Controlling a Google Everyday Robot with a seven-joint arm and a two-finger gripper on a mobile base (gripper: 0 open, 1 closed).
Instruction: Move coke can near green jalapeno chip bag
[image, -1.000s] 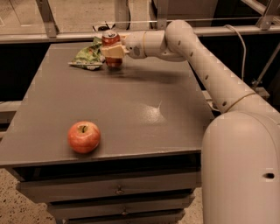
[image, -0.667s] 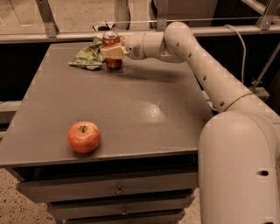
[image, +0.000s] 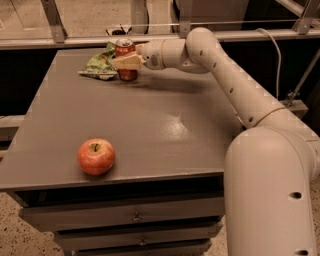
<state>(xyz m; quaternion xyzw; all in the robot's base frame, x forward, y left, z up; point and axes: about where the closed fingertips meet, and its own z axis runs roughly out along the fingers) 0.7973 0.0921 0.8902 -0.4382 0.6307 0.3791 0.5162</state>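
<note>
coke can (image: 125, 48) at hand (image: 123, 62), beside chip bag (image: 99, 65)

Arm (image: 240, 95) stretched forward-left, wrist (image: 161, 54) level; gripper (image: 125, 61) far out, low, pointing left.

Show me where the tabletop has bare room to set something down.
Free: the middle and right of the table, from the apple at front left back toward the arm. Crowded: back left, where the gripper is at the coke can, beside the green jalapeno chip bag.

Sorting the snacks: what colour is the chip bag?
Green with pale patches, in the camera view; the gripper is at the can beside it.
</note>
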